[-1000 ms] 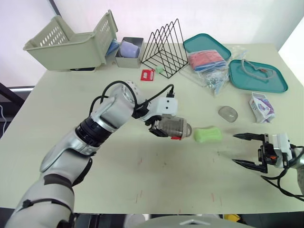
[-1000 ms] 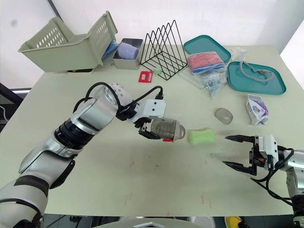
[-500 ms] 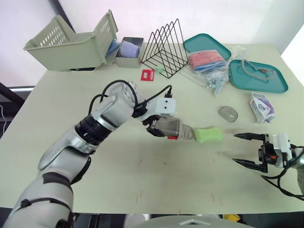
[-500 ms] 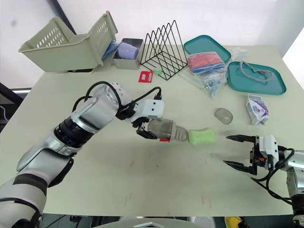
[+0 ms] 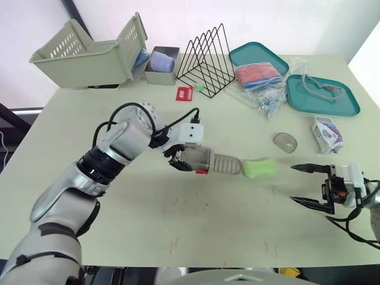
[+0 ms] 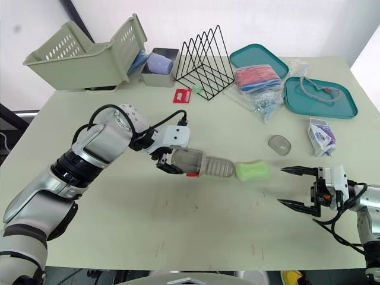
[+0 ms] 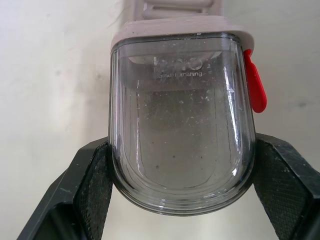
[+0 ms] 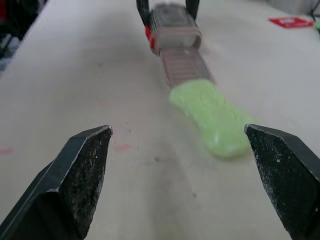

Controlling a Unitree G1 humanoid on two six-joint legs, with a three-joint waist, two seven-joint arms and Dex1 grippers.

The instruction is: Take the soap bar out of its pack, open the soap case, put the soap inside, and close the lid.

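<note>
Near the middle of the pale table [image 5: 178,231], the robot's left end effector [image 5: 189,160] is clamped on the soap case [image 5: 211,161], one black finger on each side of its clear cover [image 7: 182,125]. A red latch [image 7: 255,87] sits on one side of the cover. The case's ribbed beige tray [image 5: 227,164] sticks out of the cover and lies flat on the table, pointing toward the robot's right. The green soap bar [image 5: 259,168] lies bare on the table at the tray's far end; whether the two touch cannot be told.

To the right of the soap, near the table's right edge, the right end effector [image 5: 292,183] hovers with its two fingers wide apart, tips aimed at the soap and holding nothing.

Behind it, the white and purple soap pack [image 5: 326,134] lies near the table's right edge, with a small clear oval object [image 5: 285,142] beside it. Along the back stand a tilted green basket [image 5: 83,53], a black wire rack [image 5: 208,59] and two teal trays [image 5: 323,95].
</note>
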